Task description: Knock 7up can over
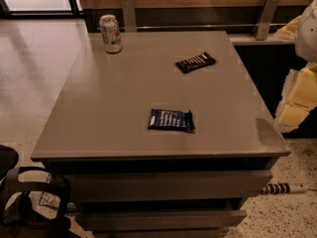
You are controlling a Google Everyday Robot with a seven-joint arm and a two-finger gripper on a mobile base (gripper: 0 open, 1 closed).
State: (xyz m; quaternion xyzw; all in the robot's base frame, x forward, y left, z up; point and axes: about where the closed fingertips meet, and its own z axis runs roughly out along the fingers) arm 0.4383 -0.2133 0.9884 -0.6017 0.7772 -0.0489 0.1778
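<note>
The 7up can (110,33) stands upright at the far left corner of the grey table (124,113). It has a whitish body with green and red markings and a shiny top. My gripper (297,100) shows only as pale white and yellowish parts at the right edge of the camera view, beside the table's right side. It is far from the can, which is across the table to the left, and it holds nothing that I can see.
A black snack bar (195,62) lies at the far right of the table top. A dark blue snack packet (171,120) lies near the front middle. A wood-panelled wall with metal brackets (128,13) runs behind. A black chair (29,202) stands at the front left, on the floor.
</note>
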